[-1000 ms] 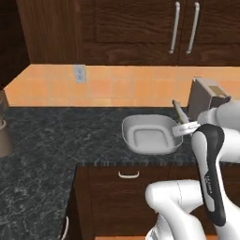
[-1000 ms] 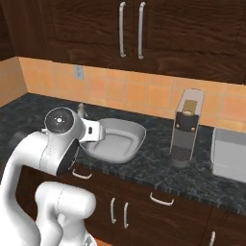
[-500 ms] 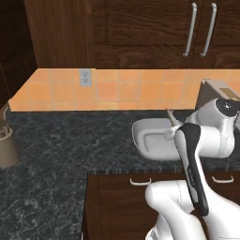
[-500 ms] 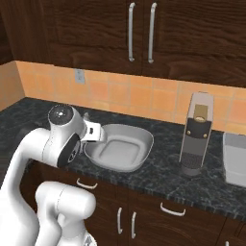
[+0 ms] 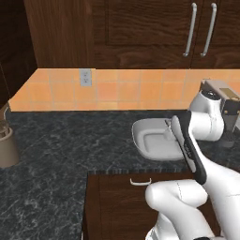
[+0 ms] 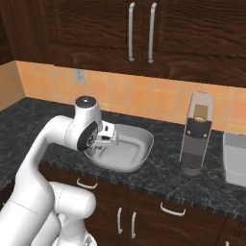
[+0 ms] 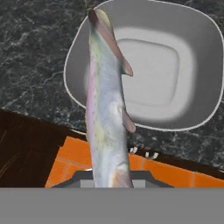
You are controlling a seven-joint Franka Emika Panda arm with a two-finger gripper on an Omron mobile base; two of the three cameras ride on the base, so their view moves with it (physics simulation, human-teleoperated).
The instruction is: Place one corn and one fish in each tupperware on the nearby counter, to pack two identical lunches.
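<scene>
Fish (image 7: 107,113): I have it clamped in the tool (image 7: 111,181); it juts forward from the jaws, long and silvery, and hangs above the near rim of the tub.
Tub (image 7: 175,83): wide, rounded, light grey; it rests on the black table (image 7: 35,48) near the front edge. I see nothing inside it; the fish covers part of its left side.
Tool state: clenched on the fish. In the right base view the hand (image 6: 106,137) sits over the tub (image 6: 129,149), at its left edge.
Progress: I judge no item packed in this tub yet. This fish is carried and about ready to drop. Left to do: release it here, then one corn here, then one fish and one corn into the second container.
Surroundings: coffee machine (image 6: 195,134) upright on the table, right of the tub, well apart. Brown jar (image 5: 7,147) far left. Wall socket (image 5: 85,77) on the orange tiles.
Obstructions: none that I can see between fish and tub.
</scene>
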